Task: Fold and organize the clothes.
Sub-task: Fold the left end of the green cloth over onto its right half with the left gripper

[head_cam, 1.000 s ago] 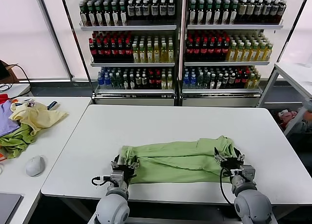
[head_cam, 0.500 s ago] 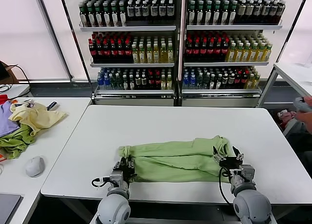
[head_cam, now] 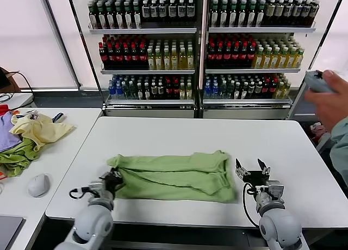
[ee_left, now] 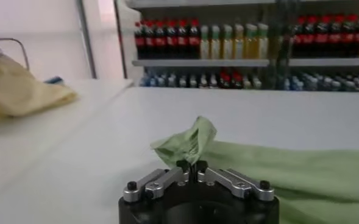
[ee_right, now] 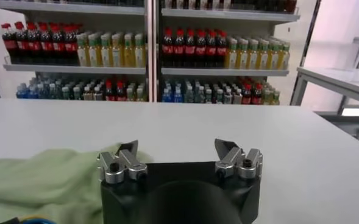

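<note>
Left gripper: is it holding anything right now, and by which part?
Yes. The left gripper is shut on the light green shirt, pinching a bunched bit of cloth at its left end. The right gripper is open, holding nothing.

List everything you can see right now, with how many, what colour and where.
polo shirt: one, light green, folded lengthwise on the main table's near half
main table: one, white, centre
side table: one, white, to the left
garment pile: pale yellow, darker green and purple pieces, on the side table
computer mouse: one, grey, on the side table's near part
drink shelves: two bays, rows of bottles, behind the tables
person's hand: one, holding a grey device, far right
left gripper: shut on the polo shirt's left end
right gripper: open, just right of the shirt
</note>
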